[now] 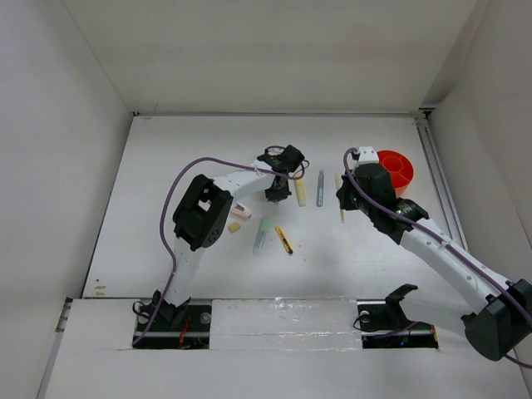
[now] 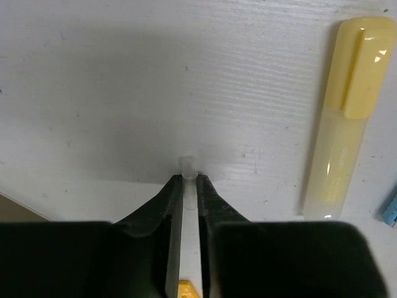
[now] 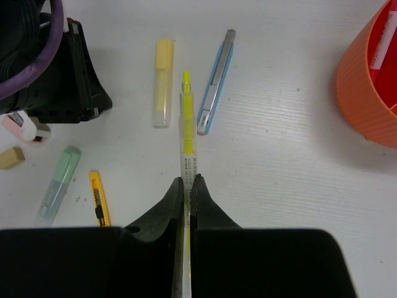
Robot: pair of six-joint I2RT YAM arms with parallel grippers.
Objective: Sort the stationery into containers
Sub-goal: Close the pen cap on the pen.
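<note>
Your right end effector (image 3: 187, 180) is clamped on the thin yellow pen (image 3: 185, 124), left end effector (image 2: 189, 180) pinches a small clear item (image 2: 188, 166). Lift straight up before heading for the orange pot (image 3: 366, 87).

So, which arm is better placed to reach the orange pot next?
Right: right gripper holds the thin yellow pen beside the orange pot; left gripper, gripping a small clear item, is farther off.
</note>
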